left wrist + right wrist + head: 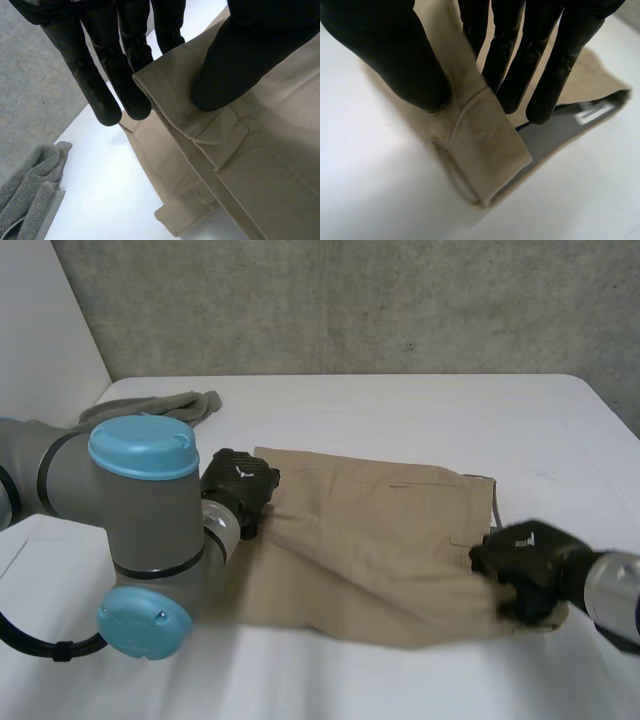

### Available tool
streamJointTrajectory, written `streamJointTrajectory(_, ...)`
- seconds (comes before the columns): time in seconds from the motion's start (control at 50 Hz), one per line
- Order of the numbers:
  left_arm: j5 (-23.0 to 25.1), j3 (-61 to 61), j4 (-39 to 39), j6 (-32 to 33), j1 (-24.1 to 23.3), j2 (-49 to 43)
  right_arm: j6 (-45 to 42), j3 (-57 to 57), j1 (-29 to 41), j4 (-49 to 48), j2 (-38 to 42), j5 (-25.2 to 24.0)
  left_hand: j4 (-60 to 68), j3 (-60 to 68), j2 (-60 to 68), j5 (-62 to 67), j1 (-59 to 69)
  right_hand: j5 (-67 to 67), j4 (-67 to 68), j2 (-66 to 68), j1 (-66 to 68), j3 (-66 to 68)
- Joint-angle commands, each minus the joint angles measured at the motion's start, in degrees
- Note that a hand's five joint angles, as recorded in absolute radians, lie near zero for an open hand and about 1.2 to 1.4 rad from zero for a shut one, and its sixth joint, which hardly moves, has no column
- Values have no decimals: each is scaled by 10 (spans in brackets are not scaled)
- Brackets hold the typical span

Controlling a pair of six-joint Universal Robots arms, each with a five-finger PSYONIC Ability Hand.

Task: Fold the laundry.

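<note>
Shorts (370, 540), tan ones, lie spread out in the middle of the big white tabletop (400, 410). The left hand (240, 485) is at their left edge and pinches the cloth between thumb and fingers. The right hand (525, 560) pinches the right edge the same way. A grey towel (165, 405) lies at the far left corner, well apart.

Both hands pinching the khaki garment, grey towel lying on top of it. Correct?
Not quite. The grey towel isn't on the khaki garment; it lies apart from it on the table, beyond the left arm, as the head view shows. The left hand and right hand do each pinch the garment.
</note>
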Motion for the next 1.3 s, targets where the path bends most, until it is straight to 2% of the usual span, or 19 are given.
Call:
streamJointTrajectory(0.02,1,48,34,2,18,-29,79,-124,13,-84,66,31,111,117,113,130,148,142,124,125,231,126)
streamJointTrajectory(0.12,2,121,116,9,42,-75,90,-223,77,-135,147,84,111,117,113,130,148,142,124,125,231,126)
streamJointTrajectory(0.14,3,130,130,9,45,-83,88,-262,104,-152,176,111,111,117,113,130,148,142,124,125,231,126)
streamJointTrajectory(0.22,4,197,217,15,60,-146,81,-330,128,-204,247,157,111,117,113,130,148,142,124,125,231,126)
streamJointTrajectory(0.34,5,280,241,37,62,-234,28,-427,136,-272,379,194,111,117,113,130,148,142,124,125,231,126)
streamJointTrajectory(0.46,24,343,253,33,62,-309,-29,-496,149,-285,456,239,103,109,105,122,140,142,124,125,231,126)
streamJointTrajectory(0.48,29,342,259,33,62,-311,-32,-506,151,-288,464,249,2,7,4,21,38,142,124,125,231,126)
streamJointTrajectory(0.5,31,341,262,33,61,-312,-32,-521,152,-291,475,275,-129,-124,-127,-110,-93,-244,-262,-261,-154,-260)
streamJointTrajectory(0.52,32,339,266,34,59,-312,-30,-526,152,-294,475,286,-277,-272,-275,-258,-240,-448,-465,-464,-358,-464)
streamJointTrajectory(0.54,32,329,273,34,54,-310,-29,-529,153,-296,473,296,-550,-544,-548,-531,-513,-558,-576,-575,-469,-574)
streamJointTrajectory(0.58,34,311,278,34,49,-302,-23,-530,152,-299,455,312,-587,-581,-585,-568,-550,-558,-576,-575,-469,-574)
streamJointTrajectory(0.62,34,281,291,34,46,-271,-12,-524,149,-300,433,311,-589,-583,-587,-570,-552,-558,-576,-575,-469,-574)
streamJointTrajectory(0.74,29,184,324,33,50,-181,71,-439,146,-292,293,284,-589,-583,-587,-570,-552,-558,-576,-575,-469,-574)
streamJointTrajectory(0.8,28,109,319,29,50,-124,84,-355,143,-254,207,236,-589,-583,-587,-570,-552,-558,-576,-575,-469,-574)
streamJointTrajectory(0.88,28,13,315,22,48,-57,93,-281,120,-173,165,195,-589,-583,-587,-570,-552,-558,-576,-575,-469,-574)
streamJointTrajectory(0.98,32,-93,313,-14,44,8,133,-203,86,-139,162,178,-589,-583,-587,-570,-552,-507,-525,-524,-417,-523)
streamJointTrajectory(1.14,33,-138,313,-67,30,25,158,-112,68,-270,180,173,-589,-583,-587,-570,-552,-406,-424,-423,-317,-422)
streamJointTrajectory(1.24,33,-138,313,-73,26,21,158,-115,68,-301,225,164,-589,-583,-587,-570,-552,-361,-378,-377,-271,-377)
streamJointTrajectory(1.3,32,-138,313,-72,25,17,154,-121,67,-311,238,162,-589,-583,-587,-570,-552,-277,-294,-294,-187,-293)
